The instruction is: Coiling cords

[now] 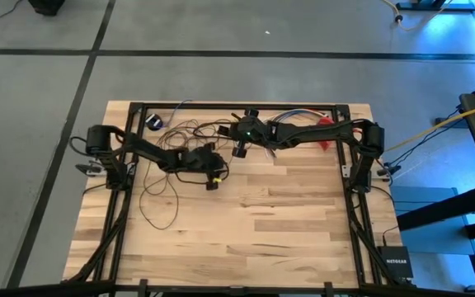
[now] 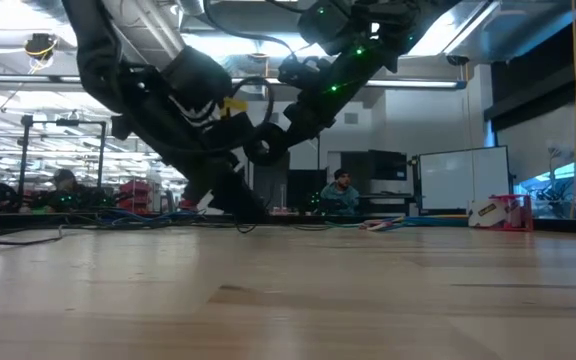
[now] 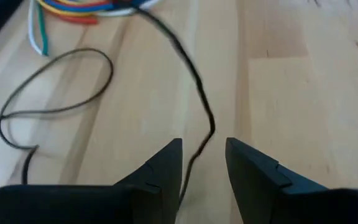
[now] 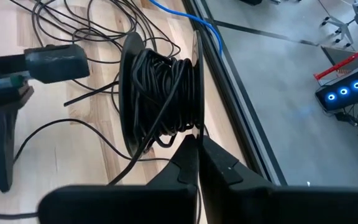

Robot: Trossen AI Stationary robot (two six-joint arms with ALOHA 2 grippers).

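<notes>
A light wooden worktop (image 1: 246,223) seen from above, with two dark robot arms reaching in from its left and right edges and meeting near the far edge. Thin dark cords (image 1: 159,194) lie in loose loops across the far left part of the worktop, some trailing toward the left edge.

The right gripper (image 4: 197,158), near the middle of the far edge, has its fingers pressed together; they appear to pinch the rim of a black spool (image 4: 160,99) already wound with many turns of cord.

The left gripper (image 3: 204,165), just left of the spool, has its fingers apart with one strand of cord running between them, apparently not clamped (a short bundle of multicoloured wires (image 3: 86,9) lies beyond it).

The step in hand looks like feeding slack onto the spool. To do it well, the strand should probably slide between the left fingers under light tension, kept in line with the spool so turns lie side by side, and the loose loops should be watched for snags.
</notes>
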